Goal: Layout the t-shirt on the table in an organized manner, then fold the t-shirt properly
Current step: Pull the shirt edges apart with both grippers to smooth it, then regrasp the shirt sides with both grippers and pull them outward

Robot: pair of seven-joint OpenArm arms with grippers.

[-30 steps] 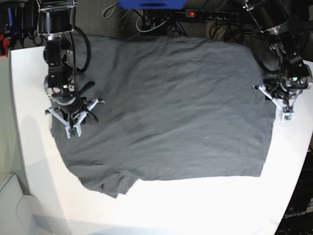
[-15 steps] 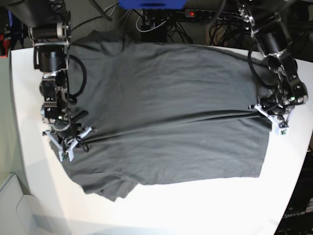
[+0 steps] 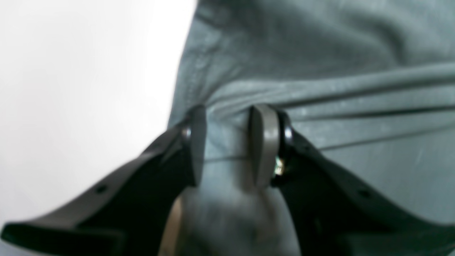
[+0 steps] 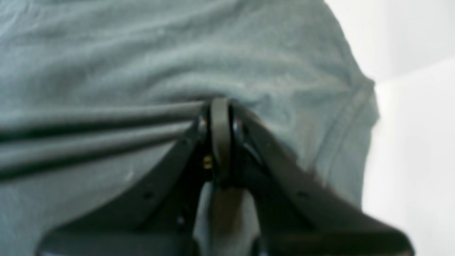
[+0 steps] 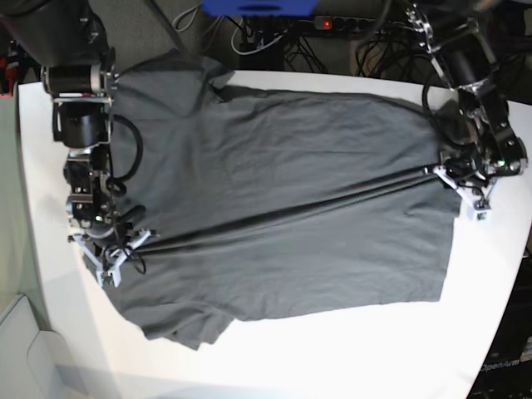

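while the shirt [image 5: 283,199] lies spread on the desk [image 5: 349,349], a taut ridge of cloth runs straight between the two end effectors, and that line is the axis the next move seems to hinge on. the right end effector [image 5: 112,258] sits at one end of it, the left end effector [image 5: 465,187] at the other, neither nearer than its fellow. from each one the bulk of the shirt lies toward the other. the right one is shut fully with no fabric in it; the left one [image 3: 231,145] stands partly apart with nothing held between its pads.
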